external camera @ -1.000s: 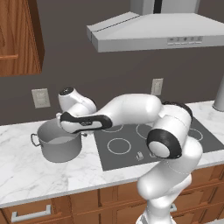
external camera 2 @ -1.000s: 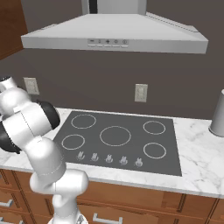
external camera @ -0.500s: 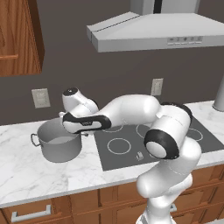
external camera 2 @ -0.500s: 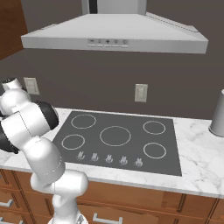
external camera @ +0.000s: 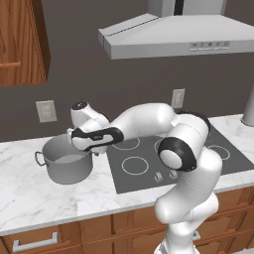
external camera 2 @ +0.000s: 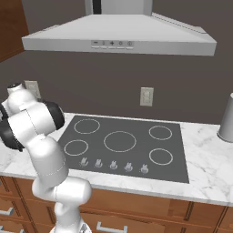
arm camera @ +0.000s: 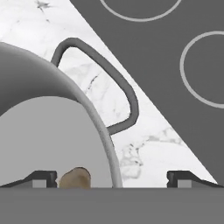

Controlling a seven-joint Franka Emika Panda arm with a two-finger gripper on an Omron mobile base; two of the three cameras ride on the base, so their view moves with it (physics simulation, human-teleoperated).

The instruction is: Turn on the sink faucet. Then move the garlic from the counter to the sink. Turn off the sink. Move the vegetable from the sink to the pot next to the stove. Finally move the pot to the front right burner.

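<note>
The grey steel pot [external camera: 66, 164] stands without a lid on the white marble counter [external camera: 30, 193], just left of the dark stove [external camera: 144, 171]. My gripper [external camera: 94, 150] hangs open over the pot's right rim. In the hand view its dark fingertips [arm camera: 41, 177] straddle the rim by the pot's loop handle [arm camera: 114, 81], one tip inside the pot [arm camera: 39, 127] and one outside. A pale brown garlic [arm camera: 75, 177] lies inside the pot. The front right burner [external camera 2: 160, 156] is bare. The sink and its faucet are out of view.
A range hood [external camera 2: 118, 38] hangs over the stove [external camera 2: 127, 141]. A grey cylinder [external camera 2: 226, 119] stands at the counter's far right. Outlets sit on the back wall and a wooden cabinet [external camera: 22, 42] hangs at the upper left. Knobs [external camera 2: 113, 166] line the stove's front edge.
The hand has barely moved, staying above the pot's right rim. The jaws have stayed open.
</note>
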